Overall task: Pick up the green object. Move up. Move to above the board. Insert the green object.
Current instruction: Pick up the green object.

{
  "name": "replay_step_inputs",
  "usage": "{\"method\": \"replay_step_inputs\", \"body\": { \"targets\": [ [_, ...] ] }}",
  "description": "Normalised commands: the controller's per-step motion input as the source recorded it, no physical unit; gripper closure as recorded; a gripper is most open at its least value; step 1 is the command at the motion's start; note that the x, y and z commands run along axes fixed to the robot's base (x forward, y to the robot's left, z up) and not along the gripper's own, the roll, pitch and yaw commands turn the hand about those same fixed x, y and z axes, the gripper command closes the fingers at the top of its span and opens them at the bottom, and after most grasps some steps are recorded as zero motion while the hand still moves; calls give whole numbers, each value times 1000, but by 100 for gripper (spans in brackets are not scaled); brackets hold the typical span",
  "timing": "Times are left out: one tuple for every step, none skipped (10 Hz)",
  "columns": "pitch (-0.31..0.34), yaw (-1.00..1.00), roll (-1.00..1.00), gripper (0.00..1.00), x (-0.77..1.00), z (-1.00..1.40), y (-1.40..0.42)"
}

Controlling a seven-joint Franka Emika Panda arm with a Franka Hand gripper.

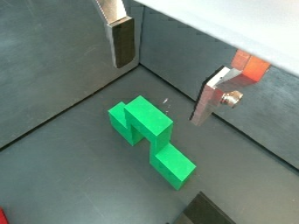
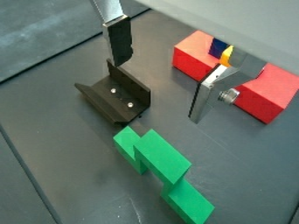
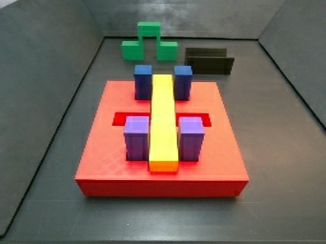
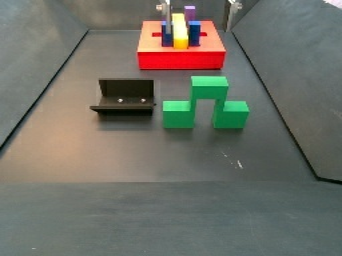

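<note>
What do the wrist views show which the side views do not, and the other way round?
Only the wrist views: the gripper plainly, open and empty, above the floor near the green object. Only the side views: the whole board, with purple blocks beside the yellow bar. Both: the green object lying on the floor, and the fixture.

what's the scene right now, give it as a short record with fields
gripper: open, empty, in the air above the floor, not touching the green object
green object: on the floor beside the fixture, not on the board
fixture: on the floor, apart from the green object
board: red, carrying blue blocks, purple blocks and a yellow bar
task stage: pick not yet done
</note>
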Motion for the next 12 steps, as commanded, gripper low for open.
{"method": "replay_step_inputs", "body": {
  "targets": [
    [0, 0, 6, 0, 0, -23, 0],
    [27, -100, 121, 0, -11, -169, 77],
    [29, -197, 151, 0, -69, -257, 243],
    [4, -203, 147, 0, -123, -343, 271],
    [1, -174, 137, 0, -40, -374, 254],
    [-3, -71, 109, 0, 0, -391, 17],
    [-143, -51, 56, 0, -97, -486, 0],
    [-199, -17, 0, 0, -123, -423, 0],
    [-180, -26, 0, 0, -177, -320, 0],
    [-131, -26, 0, 0, -169, -240, 3],
    [-127, -29, 0, 0, -214, -214, 31],
    [-126, -37, 0, 0, -220, -209, 23]
  ]
}}
